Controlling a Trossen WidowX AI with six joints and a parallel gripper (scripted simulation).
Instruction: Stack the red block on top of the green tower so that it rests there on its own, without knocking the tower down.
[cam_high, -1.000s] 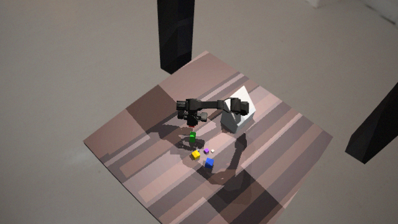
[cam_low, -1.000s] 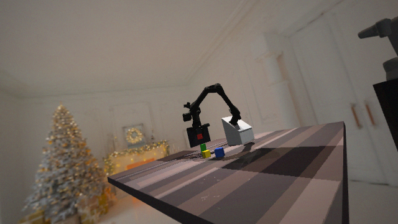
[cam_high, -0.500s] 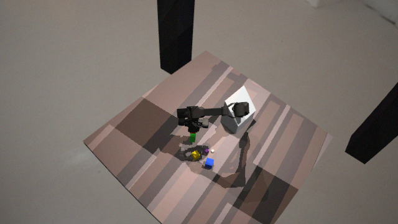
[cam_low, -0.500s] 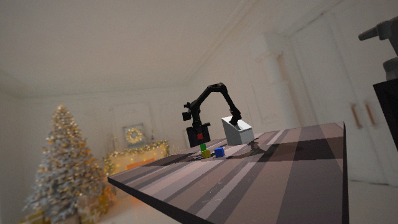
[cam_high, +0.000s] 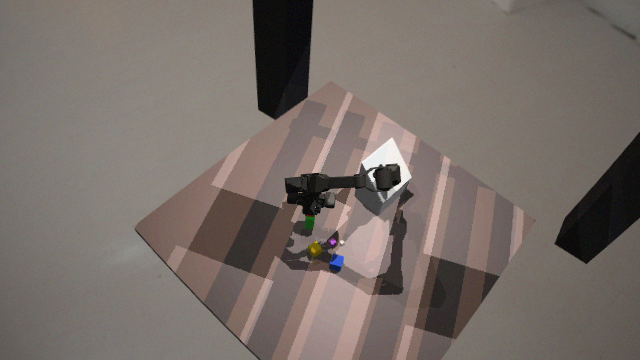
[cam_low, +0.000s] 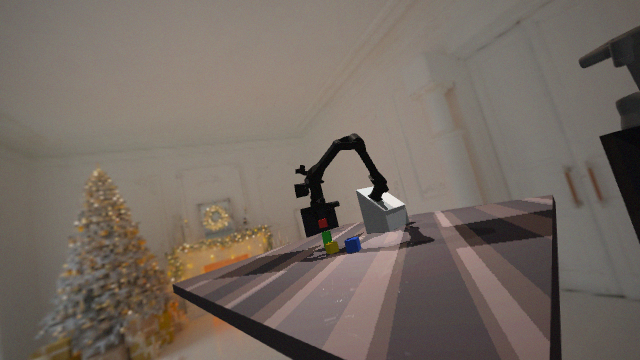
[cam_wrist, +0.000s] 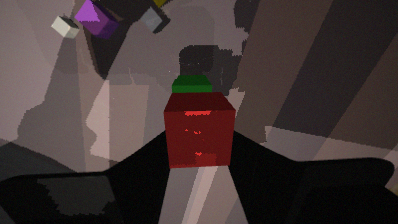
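My gripper (cam_low: 323, 223) (cam_wrist: 197, 131) is shut on the red block (cam_low: 323, 223) (cam_wrist: 200, 131) (cam_high: 311, 215) and holds it just above the green tower (cam_high: 309, 223) (cam_low: 326, 237) (cam_wrist: 192, 84). In the wrist view the red block covers most of the tower's top, and only the tower's far edge shows behind it. In the exterior view a small gap seems to lie between block and tower; I cannot tell whether they touch. The tower stands upright on the striped table (cam_high: 430, 260) (cam_low: 450, 280).
A yellow block (cam_high: 314, 249) (cam_low: 332, 247), a blue block (cam_high: 336, 262) (cam_low: 353, 244), a purple block (cam_high: 332, 242) (cam_wrist: 95, 19) and a small white block (cam_high: 342, 242) (cam_wrist: 65, 26) lie close to the tower. The arm's white base (cam_high: 395, 155) (cam_low: 382, 215) stands behind.
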